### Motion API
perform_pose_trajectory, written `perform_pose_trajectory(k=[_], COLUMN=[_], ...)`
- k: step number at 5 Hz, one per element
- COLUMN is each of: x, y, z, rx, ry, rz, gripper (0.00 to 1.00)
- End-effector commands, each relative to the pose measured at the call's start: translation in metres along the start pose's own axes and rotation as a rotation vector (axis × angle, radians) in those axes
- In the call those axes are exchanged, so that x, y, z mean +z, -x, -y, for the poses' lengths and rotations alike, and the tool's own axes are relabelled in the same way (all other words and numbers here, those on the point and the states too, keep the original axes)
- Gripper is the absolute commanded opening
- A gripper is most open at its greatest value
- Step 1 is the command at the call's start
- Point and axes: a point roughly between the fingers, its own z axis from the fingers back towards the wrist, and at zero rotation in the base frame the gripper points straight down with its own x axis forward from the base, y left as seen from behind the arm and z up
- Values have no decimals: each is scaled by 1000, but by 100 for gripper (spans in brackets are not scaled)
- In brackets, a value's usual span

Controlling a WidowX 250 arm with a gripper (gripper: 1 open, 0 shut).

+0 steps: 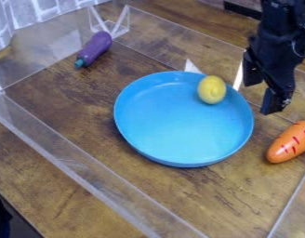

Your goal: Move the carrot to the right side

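Observation:
The carrot [292, 141] is small and orange with dark grooves; it lies on the wooden table at the right edge of the view, just right of the blue plate [167, 139]. A yellow lemon-like fruit [212, 89] sits inside the plate near its far right rim. My gripper [268, 85] hangs black above the plate's right rim, up and left of the carrot, jaws open with nothing between them. The fruit is a little left of the fingers, apart from them.
A purple eggplant [93, 46] lies at the far left near a clear plastic wall [68, 28]. Clear acrylic barriers [81, 149] run along the left and front of the wooden table. A small white triangular piece [192, 66] shows behind the plate.

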Motion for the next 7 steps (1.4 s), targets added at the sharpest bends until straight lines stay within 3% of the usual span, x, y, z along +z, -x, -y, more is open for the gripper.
perform_pose_trajectory(k=[1, 7], x=[25, 24], y=[-18, -13], z=[-4, -3], rx=[-9, -2], ry=[-35, -55], rz=[66, 55], gripper=[100, 100])
